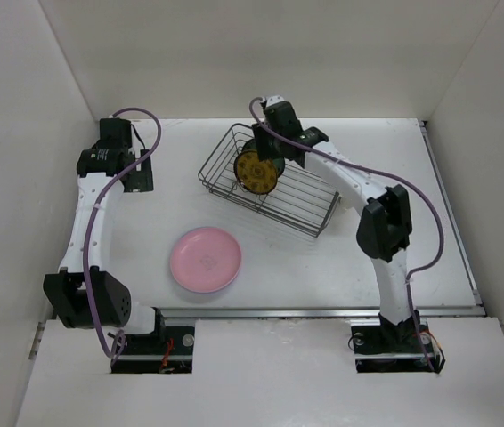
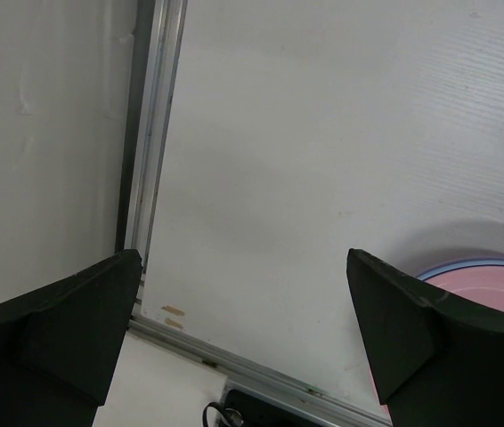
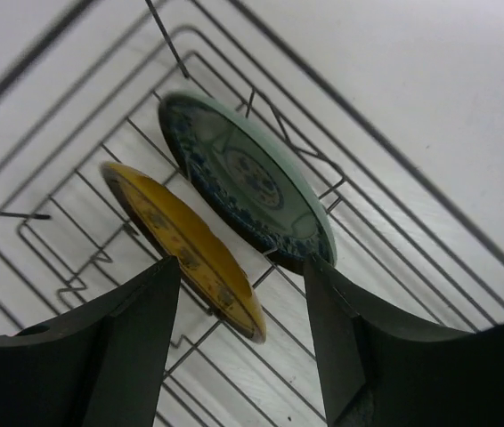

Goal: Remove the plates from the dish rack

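The dark wire dish rack (image 1: 301, 206) lies slanted at the table's middle back. Two small plates stand in it: a yellow patterned one (image 1: 256, 171) and a teal-green patterned one (image 3: 247, 178) behind it. My right gripper (image 1: 267, 145) hangs open just above them. In the right wrist view the yellow plate's (image 3: 190, 245) lower rim lies between the fingers of the right gripper (image 3: 241, 271), untouched. A pink plate (image 1: 205, 258) lies flat on the table in front of the rack, with a blue rim (image 2: 466, 265) under it. My left gripper (image 1: 136, 178) is open and empty at the far left.
White walls close in the table on the left, back and right. A metal rail (image 2: 150, 151) runs along the table's left edge, and another rail (image 1: 323, 311) runs along the near edge. The right arm's elbow (image 1: 384, 222) stands to the right of the rack.
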